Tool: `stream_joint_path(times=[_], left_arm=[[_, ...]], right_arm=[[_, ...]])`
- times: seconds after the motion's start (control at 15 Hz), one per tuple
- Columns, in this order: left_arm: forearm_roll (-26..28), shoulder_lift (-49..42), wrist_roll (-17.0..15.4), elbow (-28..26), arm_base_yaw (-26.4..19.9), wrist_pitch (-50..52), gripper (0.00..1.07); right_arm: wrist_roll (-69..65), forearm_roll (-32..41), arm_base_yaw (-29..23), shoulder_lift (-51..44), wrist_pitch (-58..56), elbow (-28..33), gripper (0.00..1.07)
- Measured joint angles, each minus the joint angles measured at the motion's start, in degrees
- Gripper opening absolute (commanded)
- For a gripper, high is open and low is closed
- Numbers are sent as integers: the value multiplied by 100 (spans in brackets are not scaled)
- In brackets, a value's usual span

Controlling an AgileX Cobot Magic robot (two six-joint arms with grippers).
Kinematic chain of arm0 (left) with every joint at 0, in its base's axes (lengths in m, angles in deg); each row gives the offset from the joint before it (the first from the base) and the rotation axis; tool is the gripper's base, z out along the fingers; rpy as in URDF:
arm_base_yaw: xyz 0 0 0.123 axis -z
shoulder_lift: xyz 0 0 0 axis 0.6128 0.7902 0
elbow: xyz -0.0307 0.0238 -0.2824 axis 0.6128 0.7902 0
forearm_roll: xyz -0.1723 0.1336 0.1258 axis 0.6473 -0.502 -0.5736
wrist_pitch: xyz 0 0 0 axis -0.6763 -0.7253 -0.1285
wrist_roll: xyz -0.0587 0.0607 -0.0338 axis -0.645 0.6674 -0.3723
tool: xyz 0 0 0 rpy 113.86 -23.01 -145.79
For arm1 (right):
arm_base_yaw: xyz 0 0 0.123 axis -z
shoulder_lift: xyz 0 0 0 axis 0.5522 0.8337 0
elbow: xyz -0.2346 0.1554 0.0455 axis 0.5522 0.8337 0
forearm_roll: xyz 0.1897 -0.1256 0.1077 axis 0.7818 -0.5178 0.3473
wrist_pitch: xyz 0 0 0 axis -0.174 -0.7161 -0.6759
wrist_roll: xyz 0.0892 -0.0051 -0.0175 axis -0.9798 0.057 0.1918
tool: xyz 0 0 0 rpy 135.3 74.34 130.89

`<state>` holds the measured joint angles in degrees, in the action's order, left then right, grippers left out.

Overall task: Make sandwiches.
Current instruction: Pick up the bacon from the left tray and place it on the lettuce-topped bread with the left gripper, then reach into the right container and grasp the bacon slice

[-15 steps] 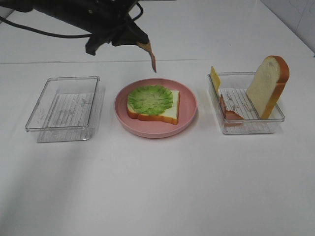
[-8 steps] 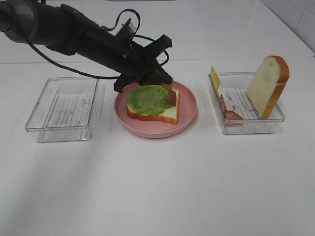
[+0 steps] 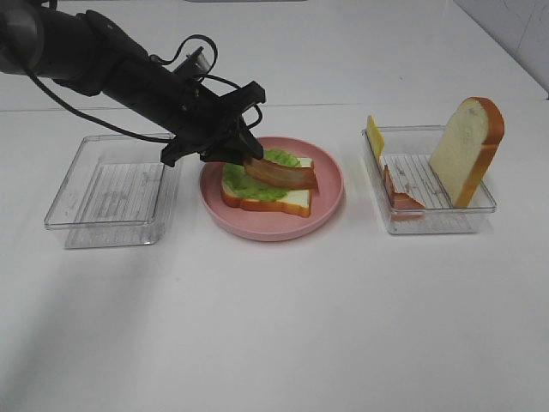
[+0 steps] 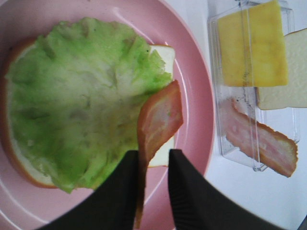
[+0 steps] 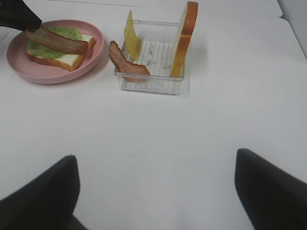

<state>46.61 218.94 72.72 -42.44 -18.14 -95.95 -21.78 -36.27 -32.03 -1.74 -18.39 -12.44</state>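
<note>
Lying across lettuce (image 3: 244,184) on bread slice (image 3: 283,202): bacon strip (image 3: 281,174), left end between left gripper (image 3: 243,154) fingers. Jaws parted (gap shows beside strip), not clamping. Stack on pink plate (image 3: 331,184), table centre. Right gripper (image 5: 156,187) spread wide, empty. Right tray (image 3: 480,216): upright bread (image 3: 467,150), cheese (image 3: 375,136), second bacon (image 3: 400,198).
</note>
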Motion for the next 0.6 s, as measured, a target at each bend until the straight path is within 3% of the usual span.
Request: stream_joint_path(times=[0.07, 0.2, 0.6], left_arm=[[-109, -6, -29, 0, -40, -17, 63], [-269, -74, -57, 0, -86, -17, 76], [-1335, -1060, -138, 0, -751, -584, 77]], right_arm=[[0, 0, 0, 0, 0, 0, 83], [0, 0, 0, 0, 0, 0, 83], [0, 0, 0, 0, 0, 0, 83]])
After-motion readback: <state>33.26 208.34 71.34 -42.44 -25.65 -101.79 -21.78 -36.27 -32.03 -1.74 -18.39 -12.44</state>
